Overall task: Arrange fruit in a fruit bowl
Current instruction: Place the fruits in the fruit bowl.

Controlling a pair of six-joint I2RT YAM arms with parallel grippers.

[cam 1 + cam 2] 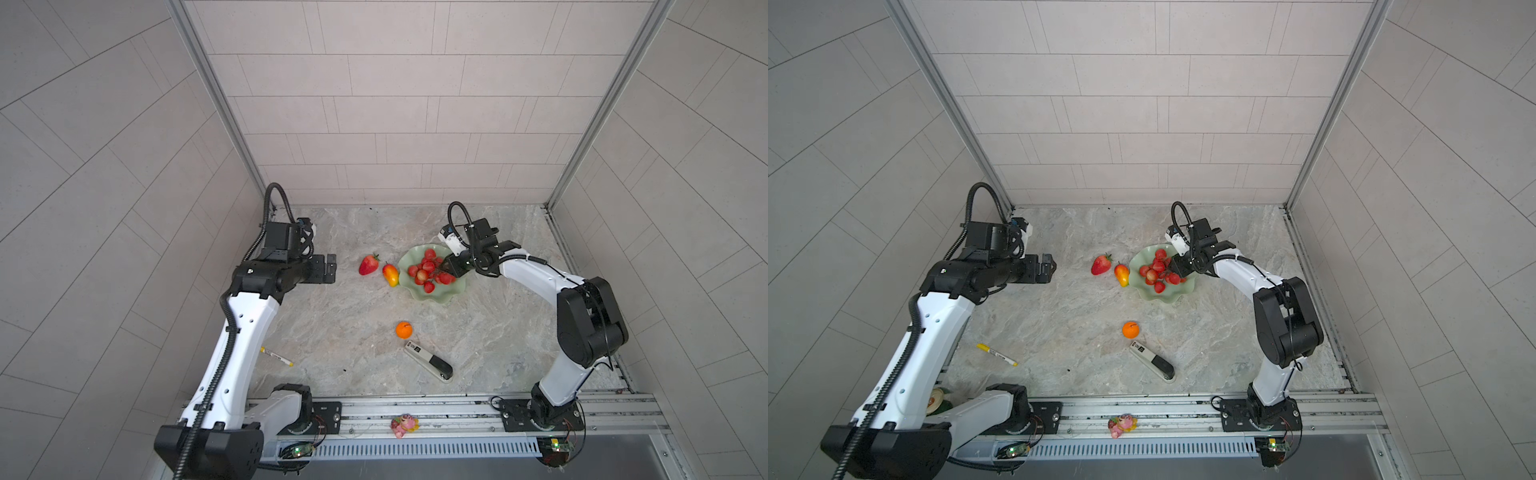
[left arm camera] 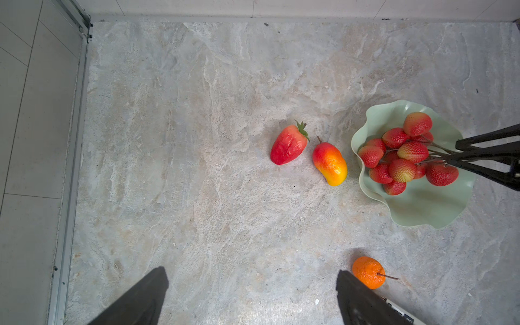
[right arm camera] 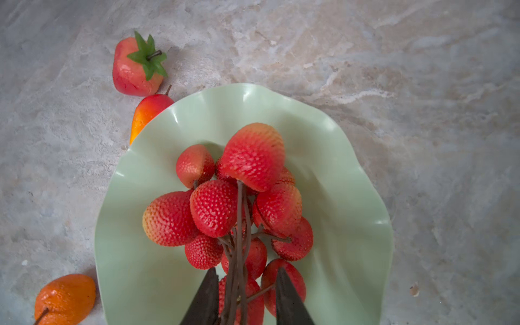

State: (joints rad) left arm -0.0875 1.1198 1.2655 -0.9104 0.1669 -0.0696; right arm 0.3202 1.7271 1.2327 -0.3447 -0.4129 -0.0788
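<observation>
The bunch of red lychees [image 3: 225, 208] lies in the pale green fruit bowl [image 3: 337, 183], which appears in both top views [image 1: 440, 293]. My right gripper [image 3: 247, 271] stands over the bowl, open, its fingers on either side of the brown stem with a gap on one side. On the table left of the bowl, the strawberry [image 1: 368, 264] and the mango [image 1: 390, 275] lie side by side. The mango's end is next to the rim. In front of the bowl sits the orange [image 1: 404, 330]. My left gripper [image 2: 252, 271] hovers open and empty to the left of the strawberry.
A grey and black stapler-like device [image 1: 428, 360] lies just in front of the orange. A yellow and white marker [image 1: 996, 354] lies near the left arm. A pink and yellow figurine [image 1: 403, 424] sits on the front rail, and a halved avocado lies to the left of the left arm's base.
</observation>
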